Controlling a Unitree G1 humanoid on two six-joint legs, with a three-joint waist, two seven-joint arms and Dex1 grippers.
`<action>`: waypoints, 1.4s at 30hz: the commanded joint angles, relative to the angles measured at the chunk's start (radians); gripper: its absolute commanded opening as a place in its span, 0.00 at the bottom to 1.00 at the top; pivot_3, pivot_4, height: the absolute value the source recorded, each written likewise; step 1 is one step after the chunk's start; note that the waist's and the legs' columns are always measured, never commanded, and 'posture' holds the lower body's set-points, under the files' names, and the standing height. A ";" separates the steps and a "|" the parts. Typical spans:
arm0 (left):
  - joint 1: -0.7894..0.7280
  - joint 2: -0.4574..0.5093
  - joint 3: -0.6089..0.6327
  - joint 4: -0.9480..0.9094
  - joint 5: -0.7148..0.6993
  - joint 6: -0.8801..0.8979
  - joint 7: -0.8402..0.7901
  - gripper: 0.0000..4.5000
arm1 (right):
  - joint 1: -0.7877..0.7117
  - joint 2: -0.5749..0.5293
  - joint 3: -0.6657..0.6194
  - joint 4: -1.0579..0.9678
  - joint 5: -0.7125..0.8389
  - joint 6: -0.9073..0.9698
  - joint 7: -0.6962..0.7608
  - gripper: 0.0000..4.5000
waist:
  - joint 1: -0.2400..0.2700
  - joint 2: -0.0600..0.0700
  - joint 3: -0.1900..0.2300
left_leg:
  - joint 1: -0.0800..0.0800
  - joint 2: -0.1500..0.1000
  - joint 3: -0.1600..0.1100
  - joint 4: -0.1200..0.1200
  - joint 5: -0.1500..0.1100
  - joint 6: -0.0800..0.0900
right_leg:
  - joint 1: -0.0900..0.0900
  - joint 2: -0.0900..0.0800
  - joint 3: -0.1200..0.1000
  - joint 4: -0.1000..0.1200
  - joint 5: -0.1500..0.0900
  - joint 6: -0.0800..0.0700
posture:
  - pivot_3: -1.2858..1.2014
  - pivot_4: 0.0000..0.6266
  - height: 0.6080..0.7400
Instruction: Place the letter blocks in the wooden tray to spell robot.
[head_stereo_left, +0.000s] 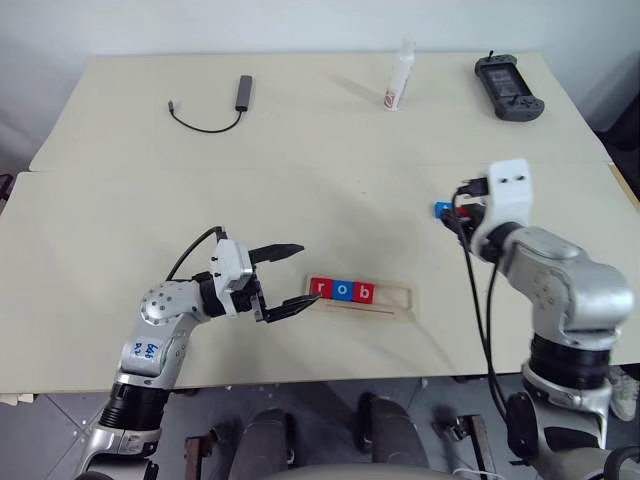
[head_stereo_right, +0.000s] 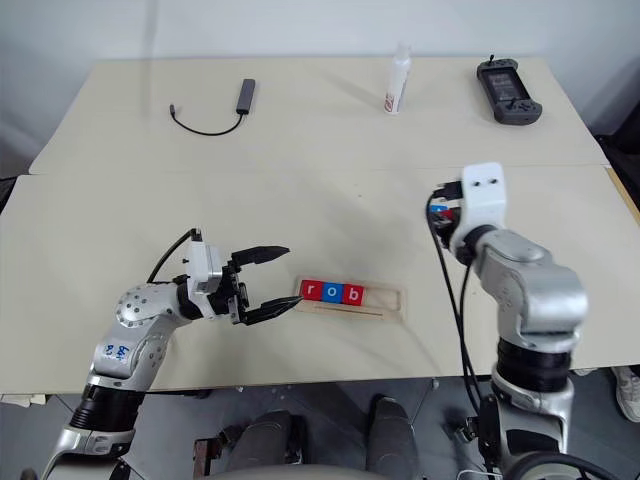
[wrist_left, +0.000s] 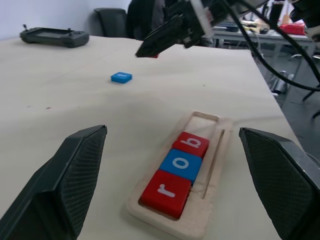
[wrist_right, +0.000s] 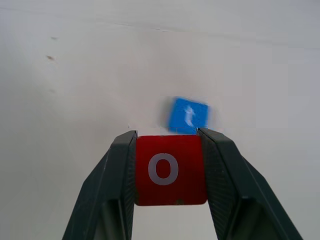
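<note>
The right hand (wrist_right: 167, 172) is clamped on a red "o" block (wrist_right: 170, 170), held above the desk (head_stereo_left: 120, 220) at about two o'clock from the wooden tray (head_stereo_left: 395, 299). The tray holds r, o, b (head_stereo_left: 343, 290) at its left end. The blue "t" block (wrist_right: 188, 115) lies just beyond the right hand. The left hand (head_stereo_left: 292, 276) gapes wide and empty at the tray's nine o'clock end.
</note>
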 joint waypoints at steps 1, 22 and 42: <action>-0.019 0.010 0.001 0.001 -0.028 0.006 -0.038 1.00 | 0.076 0.061 -0.068 -0.199 0.003 0.141 -0.029 0.32 | 0.000 0.000 0.000 | 0.000 0.000 0.000 0.000 0.000 0.000 | 0.000 0.000 0.000 0.000 0.000 0.000 | 0.52 0.24 1.00; -0.075 0.032 -0.004 0.041 -0.012 0.042 -0.114 1.00 | 0.270 -0.149 -0.099 -0.185 0.081 -0.098 0.240 0.99 | -0.003 0.000 0.000 | 0.001 -0.001 0.000 0.000 0.000 0.000 | 0.000 0.000 0.001 0.000 0.000 0.000 | 0.52 0.24 1.00; 0.041 0.080 0.058 -0.088 -0.012 0.063 0.003 1.00 | 0.121 -0.571 0.339 0.602 -0.014 -1.002 1.068 0.99 | 0.003 -0.003 0.002 | 0.001 0.000 0.000 0.002 0.000 0.001 | 0.002 0.000 0.000 -0.001 0.000 0.001 | 0.52 0.24 1.00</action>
